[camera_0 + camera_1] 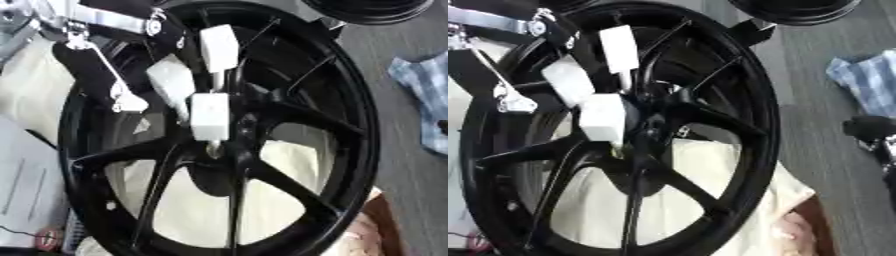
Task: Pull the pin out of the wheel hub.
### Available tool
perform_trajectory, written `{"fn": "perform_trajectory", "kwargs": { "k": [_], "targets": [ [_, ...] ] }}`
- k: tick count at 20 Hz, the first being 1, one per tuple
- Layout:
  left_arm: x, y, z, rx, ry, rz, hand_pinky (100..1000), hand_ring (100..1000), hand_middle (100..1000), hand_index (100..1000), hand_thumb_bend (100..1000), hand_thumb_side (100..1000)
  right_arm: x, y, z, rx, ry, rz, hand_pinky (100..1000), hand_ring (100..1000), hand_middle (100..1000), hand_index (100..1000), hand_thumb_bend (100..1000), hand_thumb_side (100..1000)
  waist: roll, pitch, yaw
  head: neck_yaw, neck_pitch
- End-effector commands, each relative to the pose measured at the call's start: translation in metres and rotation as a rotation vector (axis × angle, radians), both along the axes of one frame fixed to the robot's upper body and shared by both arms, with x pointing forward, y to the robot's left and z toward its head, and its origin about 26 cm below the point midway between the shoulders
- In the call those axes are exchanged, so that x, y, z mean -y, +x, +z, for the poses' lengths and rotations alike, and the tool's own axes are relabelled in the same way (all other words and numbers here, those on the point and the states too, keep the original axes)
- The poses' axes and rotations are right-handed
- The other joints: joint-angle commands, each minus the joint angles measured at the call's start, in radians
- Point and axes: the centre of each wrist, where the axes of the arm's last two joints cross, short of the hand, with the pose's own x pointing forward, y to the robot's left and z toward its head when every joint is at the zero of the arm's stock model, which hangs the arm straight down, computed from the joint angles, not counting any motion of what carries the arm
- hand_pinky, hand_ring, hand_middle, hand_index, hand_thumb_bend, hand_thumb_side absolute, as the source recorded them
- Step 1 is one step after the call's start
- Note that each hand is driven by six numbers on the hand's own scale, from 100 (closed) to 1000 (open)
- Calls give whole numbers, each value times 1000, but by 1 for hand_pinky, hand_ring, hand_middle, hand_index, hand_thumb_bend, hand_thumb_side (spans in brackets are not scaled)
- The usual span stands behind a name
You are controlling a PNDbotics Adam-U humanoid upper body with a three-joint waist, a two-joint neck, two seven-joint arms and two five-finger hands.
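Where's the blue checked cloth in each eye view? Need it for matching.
Left eye view: blue checked cloth at the right edge, a little above mid-height, cut off by the frame.
Right eye view: same cloth at the right edge, slightly higher, also cut off.
Shared landmark: the black wheel, its rim lying left of the cloth in both views.

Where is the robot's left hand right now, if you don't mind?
In both views the left hand comes from upper left, its fingertips over the upper-left part of the black wheel.
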Motion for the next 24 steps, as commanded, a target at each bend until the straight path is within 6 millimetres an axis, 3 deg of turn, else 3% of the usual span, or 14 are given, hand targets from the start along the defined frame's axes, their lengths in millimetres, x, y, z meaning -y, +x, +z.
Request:
{"fn": "perform_trajectory", "kwargs": {
  "k": [1, 9, 14, 24],
  "targets": [
    [-4, -2, 8, 31, 1, 14, 829, 849, 778, 841, 224, 160, 0, 0, 5, 15, -6, 8, 935, 825, 594, 710, 100, 759, -1, -16, -1, 2, -17],
    [-4, -2, 9, 26, -5, 9, 813, 819, 710, 789, 174, 130, -1, 0, 5, 10, -2, 9, 937, 825, 595, 711, 100, 764, -2, -16, 0, 2, -14],
    [-4, -3, 11, 22, -16, 4, 783, 761, 600, 690, 100, 143, -1, 0, 4, 7, -3, 8, 938, 826, 595, 712, 100, 761, -1, -18, -1, 3, -14],
    [-7, -6, 17, 60, -25, 15, 729, 631, 415, 496, 100, 159, 0, 0, 4, 12, -3, 12, 938, 826, 594, 712, 100, 754, -2, -24, -1, 3, -16]
  ]
}}
